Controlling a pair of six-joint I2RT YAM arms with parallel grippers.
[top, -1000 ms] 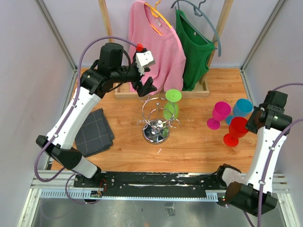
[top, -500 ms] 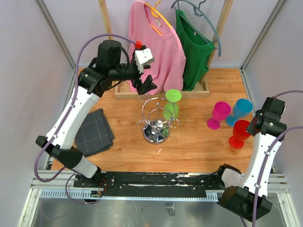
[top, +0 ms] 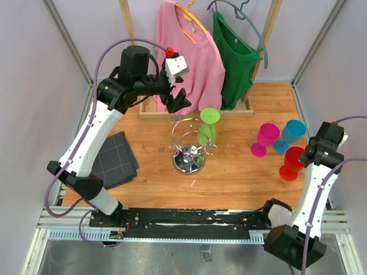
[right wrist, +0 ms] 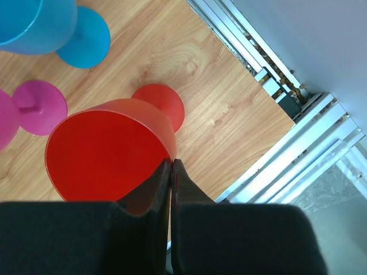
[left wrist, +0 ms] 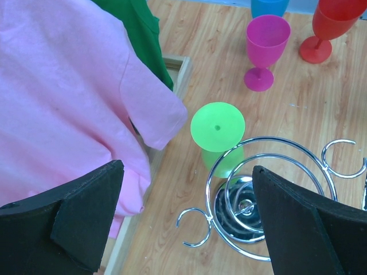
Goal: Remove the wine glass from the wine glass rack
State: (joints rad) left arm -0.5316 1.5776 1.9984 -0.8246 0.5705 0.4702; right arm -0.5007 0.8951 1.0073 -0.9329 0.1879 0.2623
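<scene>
Looks mostly done: got a blue glass [top: 293,132], a magenta glass [top: 266,137] and a red glass [top: 291,161] standing at the right of the table [top: 229,177], right hand [right wrist: 171,169] clamped on the red one's rim. Leaves just one on the chrome wine glass rack [top: 189,151] mid-table, a lime-green, plastic-looking wine glass [top: 207,129] hanging foot-up on its right side. Can see the left hand [top: 176,103] spread wide above the rack's far-left, touching nothing.

- wine glass rack [top: 188,161]: small shiny chrome wire thing with a round mirrored base and curly looping arms, standing upright mid-surface
- green wine glass [left wrist: 217,127]: hangs upside down from one of the rack's arms, foot up top, bowl pointing down
- red wine glass [right wrist: 109,149]: off the rack, upright near the surface's right edge, rim pinched by the right gripper [right wrist: 171,163]
</scene>
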